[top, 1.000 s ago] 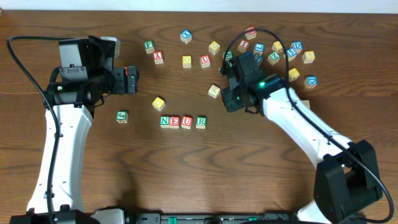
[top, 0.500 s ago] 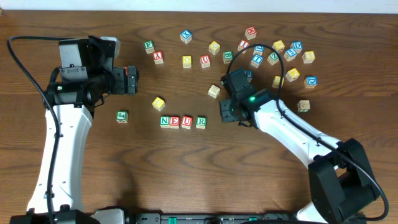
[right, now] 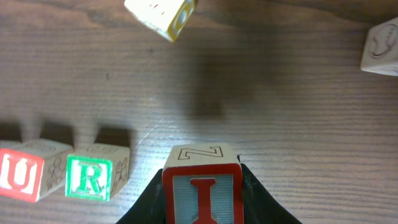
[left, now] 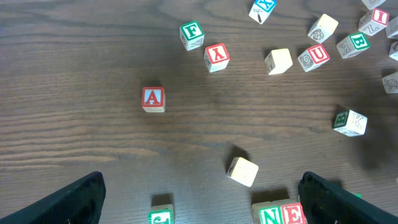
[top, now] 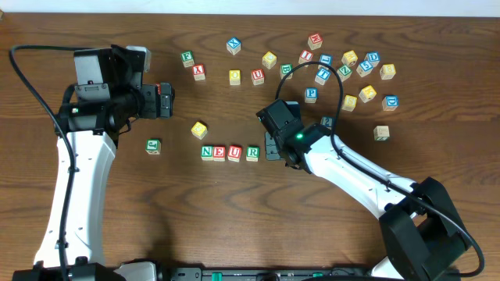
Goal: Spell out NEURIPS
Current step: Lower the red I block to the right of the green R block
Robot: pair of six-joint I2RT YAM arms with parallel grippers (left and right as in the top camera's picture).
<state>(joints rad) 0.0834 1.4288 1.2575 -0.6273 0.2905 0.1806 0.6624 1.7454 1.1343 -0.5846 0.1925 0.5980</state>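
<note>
Just right of the R block [right: 91,177], the I block [right: 201,196] is pinched by the right end effector [top: 270,146]. If it is set down too near or off line, the R block could be nudged and the row [top: 227,153] skewed.

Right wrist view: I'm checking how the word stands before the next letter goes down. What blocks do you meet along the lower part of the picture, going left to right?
U block → R block → I block, which is held between the fingers, with a gap between it and the R.
</note>
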